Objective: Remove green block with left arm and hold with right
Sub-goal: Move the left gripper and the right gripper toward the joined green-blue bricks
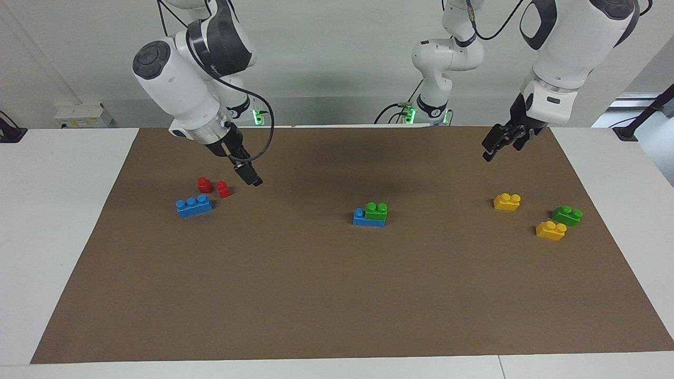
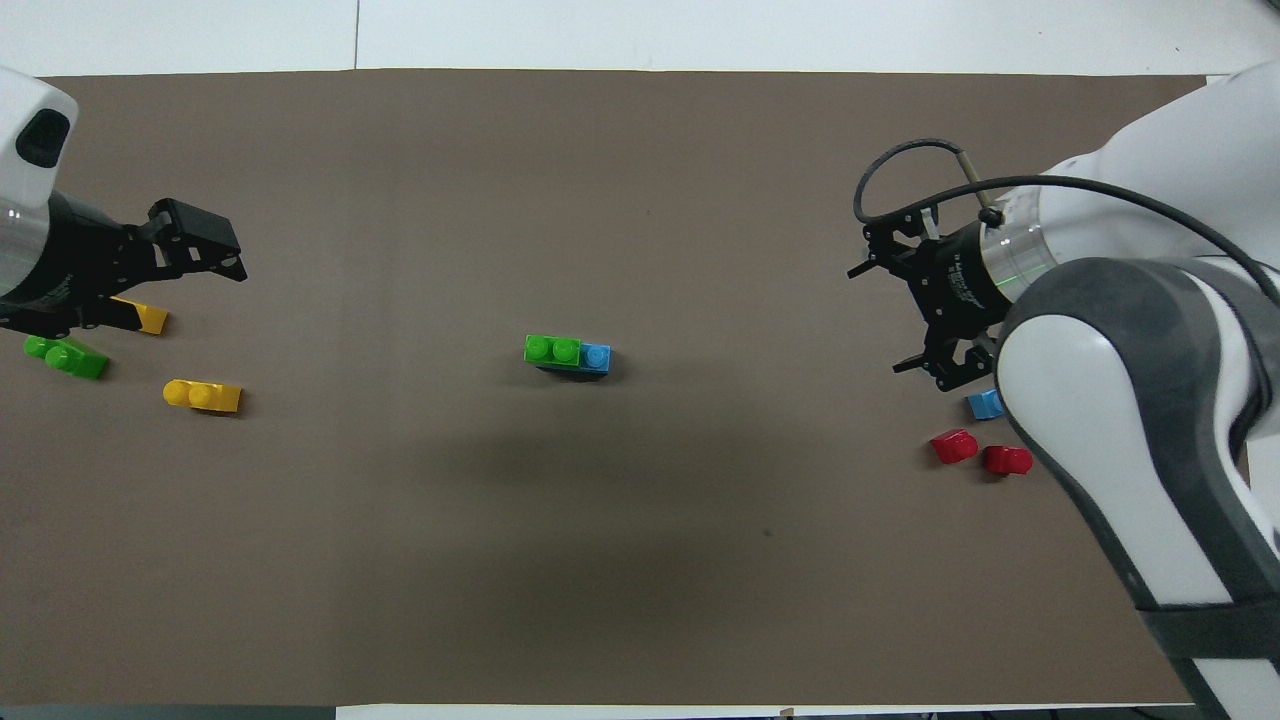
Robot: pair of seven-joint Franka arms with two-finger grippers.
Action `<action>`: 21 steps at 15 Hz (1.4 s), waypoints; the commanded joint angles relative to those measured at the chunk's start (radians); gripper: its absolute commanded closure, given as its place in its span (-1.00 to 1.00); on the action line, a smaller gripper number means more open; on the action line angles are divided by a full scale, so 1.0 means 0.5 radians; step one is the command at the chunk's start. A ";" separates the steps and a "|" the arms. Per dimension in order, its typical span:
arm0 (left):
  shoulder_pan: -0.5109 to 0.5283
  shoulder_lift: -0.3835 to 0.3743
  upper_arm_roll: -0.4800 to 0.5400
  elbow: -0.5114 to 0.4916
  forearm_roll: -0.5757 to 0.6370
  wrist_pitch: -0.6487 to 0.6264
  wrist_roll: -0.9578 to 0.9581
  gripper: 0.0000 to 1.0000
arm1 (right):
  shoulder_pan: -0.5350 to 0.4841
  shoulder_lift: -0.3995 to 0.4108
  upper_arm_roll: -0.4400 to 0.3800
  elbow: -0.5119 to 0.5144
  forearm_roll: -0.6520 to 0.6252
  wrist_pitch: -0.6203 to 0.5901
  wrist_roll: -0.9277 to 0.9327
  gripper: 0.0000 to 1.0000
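A green block (image 1: 376,210) (image 2: 552,350) with two studs sits on top of a blue three-stud brick (image 1: 362,219) (image 2: 597,357) in the middle of the brown mat. One blue stud shows beside it. A second green block (image 1: 567,215) (image 2: 66,357) lies loose at the left arm's end. My left gripper (image 1: 492,147) (image 2: 200,245) hangs in the air over the mat at that end, holding nothing. My right gripper (image 1: 251,176) (image 2: 900,320) hangs high over the mat beside two red blocks, holding nothing. Both are well apart from the stacked pair.
Two yellow bricks (image 1: 507,201) (image 1: 551,230) lie by the loose green block. Two red blocks (image 1: 204,184) (image 1: 223,189) and another blue brick (image 1: 194,205) lie at the right arm's end. The brown mat (image 1: 337,305) covers the white table.
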 commanded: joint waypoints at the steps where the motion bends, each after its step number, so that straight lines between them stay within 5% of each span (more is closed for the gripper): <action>1: -0.100 -0.079 0.019 -0.136 -0.028 0.102 -0.390 -1.00 | 0.071 0.042 -0.004 -0.115 0.159 0.215 0.102 -1.00; 6: -0.302 -0.161 0.019 -0.354 -0.028 0.353 -1.328 -1.00 | 0.243 0.147 -0.004 -0.226 0.288 0.562 0.237 -1.00; 11: -0.450 -0.134 0.019 -0.415 -0.028 0.451 -1.853 -1.00 | 0.353 0.260 -0.001 -0.229 0.499 0.765 0.342 -1.00; 21: -0.741 0.258 0.025 -0.443 0.003 0.853 -2.860 -1.00 | 0.516 0.506 -0.004 -0.214 0.705 0.986 0.345 -1.00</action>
